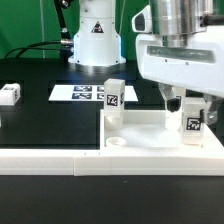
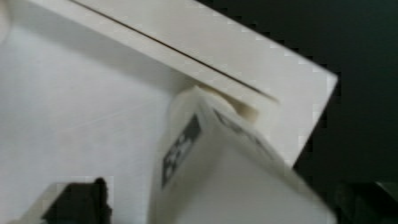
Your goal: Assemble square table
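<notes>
White arm [image 1: 178, 55], silver wrist [image 1: 182, 14], dark pincer [image 1: 190, 106]

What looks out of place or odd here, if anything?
Nothing looks spilled or broken. One small white leg block sits alone on the black table at the exterior view's left, apart from the large white square plastic slab, where three tagged blocks stand.

The slab [image 1: 150, 138] lies open between one leg block [image 1: 113, 95] and a second leg block [image 1: 192, 122] under the gripper [image 1: 190, 106].
</notes>
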Controlling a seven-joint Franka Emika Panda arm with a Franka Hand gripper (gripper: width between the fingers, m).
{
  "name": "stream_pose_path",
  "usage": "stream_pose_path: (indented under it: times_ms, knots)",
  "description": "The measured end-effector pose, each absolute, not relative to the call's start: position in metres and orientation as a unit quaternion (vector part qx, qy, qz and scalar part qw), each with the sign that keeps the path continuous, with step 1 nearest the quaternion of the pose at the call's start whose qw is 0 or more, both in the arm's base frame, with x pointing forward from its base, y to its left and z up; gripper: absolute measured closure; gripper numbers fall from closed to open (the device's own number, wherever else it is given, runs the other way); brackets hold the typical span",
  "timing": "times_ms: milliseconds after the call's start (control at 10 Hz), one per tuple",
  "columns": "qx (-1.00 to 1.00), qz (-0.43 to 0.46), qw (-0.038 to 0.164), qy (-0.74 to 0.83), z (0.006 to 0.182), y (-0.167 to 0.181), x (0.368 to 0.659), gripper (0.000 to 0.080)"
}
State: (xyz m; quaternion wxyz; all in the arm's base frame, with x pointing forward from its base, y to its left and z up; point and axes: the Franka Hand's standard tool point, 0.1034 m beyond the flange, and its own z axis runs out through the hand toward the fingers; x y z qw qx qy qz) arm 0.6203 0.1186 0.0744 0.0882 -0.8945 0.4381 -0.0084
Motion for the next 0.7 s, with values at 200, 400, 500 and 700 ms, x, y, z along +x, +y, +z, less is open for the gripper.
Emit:
stream_pose_path:
  times_ms: [200, 400, 500, 700]
  knots:
    - [-0.918, -0.021, 0.088, 0.387, 0.078, 0.115, 0.619, 0.0151]
    - [-0.944, -0.027, 0.083, 0.317, 0.077, 0.116, 0.618, 0.015]
    - [-0.983, -0.049, 0.058, 0.169, 0.076, 0.121, 0.62, 0.015]
    - [-0.998, -0.051, 0.04, -0.007, 0.078, 0.127, 0.634, 0.015]
